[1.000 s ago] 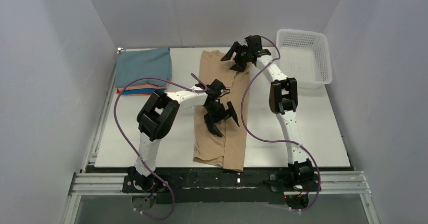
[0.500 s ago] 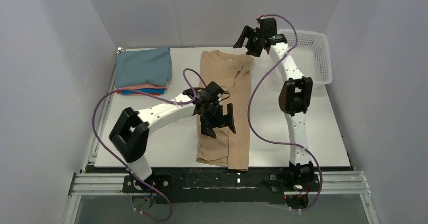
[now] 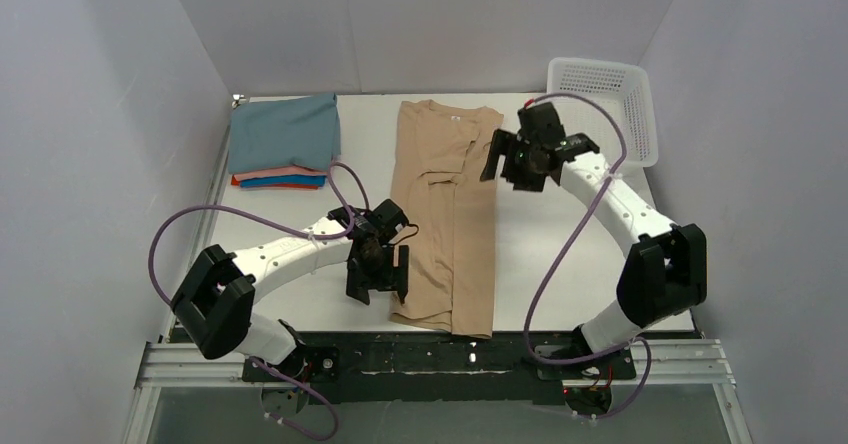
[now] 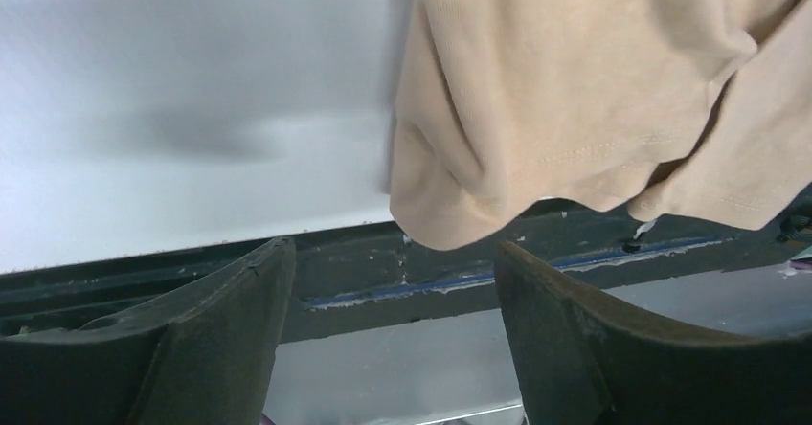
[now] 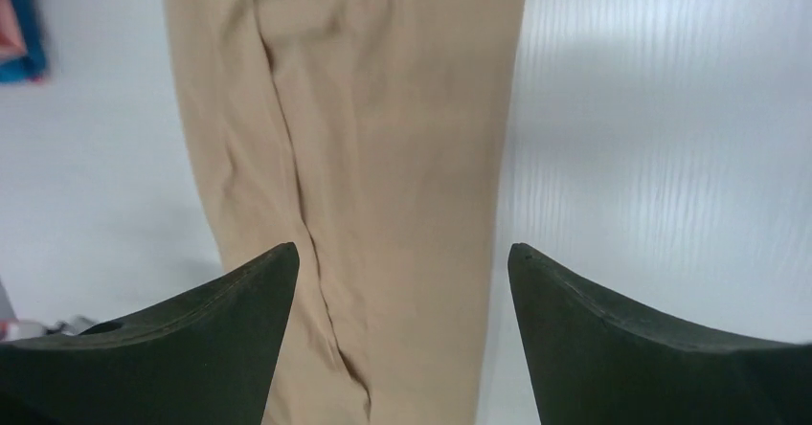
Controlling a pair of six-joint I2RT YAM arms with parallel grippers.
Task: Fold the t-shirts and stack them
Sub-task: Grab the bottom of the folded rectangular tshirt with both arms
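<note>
A tan-beige t-shirt, folded lengthwise into a long strip, lies down the middle of the table with its white neck label at the far end. My left gripper is open beside the strip's near-left corner. In the left wrist view that hem corner hangs over the dark front rail just beyond my empty left gripper. My right gripper hovers open over the strip's right edge, with the cloth below my right gripper. Folded t-shirts are stacked at the back left, grey-blue on top.
Salmon, blue and orange-red edges show under the grey-blue shirt. A white lattice basket stands at the back right corner. The dark front rail runs along the table's near edge. Purple cables loop from both arms.
The left gripper has moved from over the strip's middle down to its near-left corner. The right gripper has come from the far end by the basket back over the strip's right edge.
</note>
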